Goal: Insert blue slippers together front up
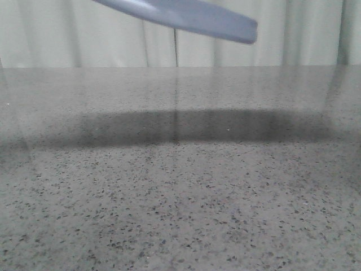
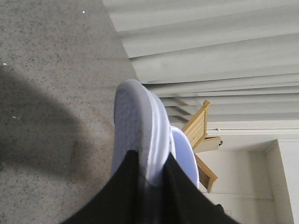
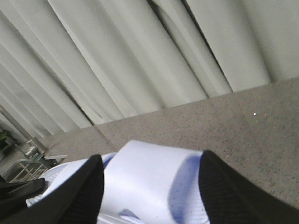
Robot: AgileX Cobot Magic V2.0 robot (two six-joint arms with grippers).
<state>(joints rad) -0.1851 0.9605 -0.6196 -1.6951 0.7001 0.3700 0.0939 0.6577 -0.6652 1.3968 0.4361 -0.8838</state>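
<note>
Surface (image 1: pixel 180 214): grey speckled stone-like top, fills the front view from the near edge to a straight far edge. A long dark shadow (image 1: pixel 197 127) lies across it in a band past the middle. Nothing rests on it in this view.

Room: pale pleated curtains (image 1: pixel 84 39) hang behind the far edge, at 12 o'clock. The left wrist view also shows a wooden slatted frame (image 2: pixel 201 123) and a white panelled wall (image 2: pixel 247 163) beyond the curtains.

Slippers: in the front view only one end shows, a flat blue-grey sole (image 1: pixel 186 16) held in the air at about 12 o'clock, tilted, its rounded tip lower toward 1 o'clock, well clear of the surface.

Left claw (image 2: pixel 152 186): two black fingers (image 2: pixel 119 191) pinch a slipper (image 2: pixel 138 126) by its edge; the dotted sole faces the camera. A second slipper (image 2: pixel 184 154) shows just behind the first, seemingly pressed close to it.

Right claw (image 3: pixel 149 186): black fingers (image 3: pixel 224 186) spread to either side of a slipper's wide strap (image 3: pixel 149 172). Whether the pads press it, I cannot tell. A dotted footbed (image 3: pixel 191 196) shows beside the strap. Surface and curtains lie beyond.
</note>
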